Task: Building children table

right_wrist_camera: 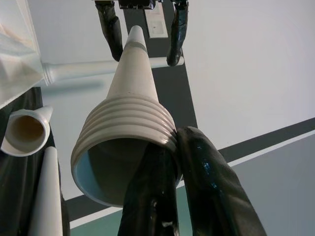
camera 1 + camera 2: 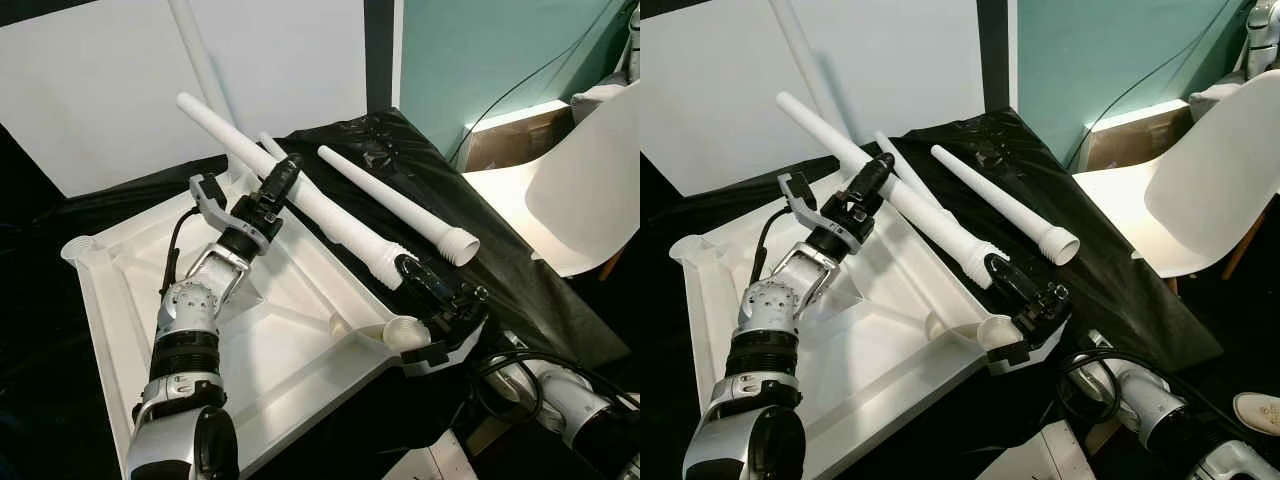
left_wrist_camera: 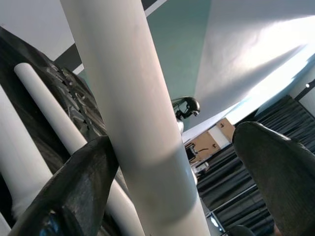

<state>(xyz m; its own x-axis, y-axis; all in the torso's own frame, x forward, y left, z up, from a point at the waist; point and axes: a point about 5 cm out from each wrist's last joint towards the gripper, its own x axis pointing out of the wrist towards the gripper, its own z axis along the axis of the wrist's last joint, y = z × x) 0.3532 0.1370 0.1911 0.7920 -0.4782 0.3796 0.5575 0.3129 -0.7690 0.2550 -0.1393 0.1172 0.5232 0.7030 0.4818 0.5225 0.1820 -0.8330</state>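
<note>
White plastic children's table top (image 2: 290,340), upside down, lies on black plastic sheet (image 2: 470,270) w/ its ribbed underside up; we see open leg sockets at its corners, one at the left corner (image 2: 78,247) and one at the near right corner (image 2: 403,333).

Long white tapered table leg (image 2: 300,195) is up in the air above the top's far right edge, narrow end pointing up and away, threaded wide end near the right corner. Our left gripper (image 2: 245,195) sits at mid-leg: one black finger (image 3: 74,191) touches the leg, the other stands off it, so fingers are apart, not clamped. Our right gripper (image 2: 425,285) is at the leg's threaded end (image 1: 125,147); both black fingers lie close together, one inside the open end, one outside, with the ribbed collar's wall between them – we can't tell if it's a real grip.

2nd white tapered leg (image 2: 400,208) lies on the sheet just beside the first, off the top's right edge. White moulded chair (image 2: 590,190) stands further right.
</note>
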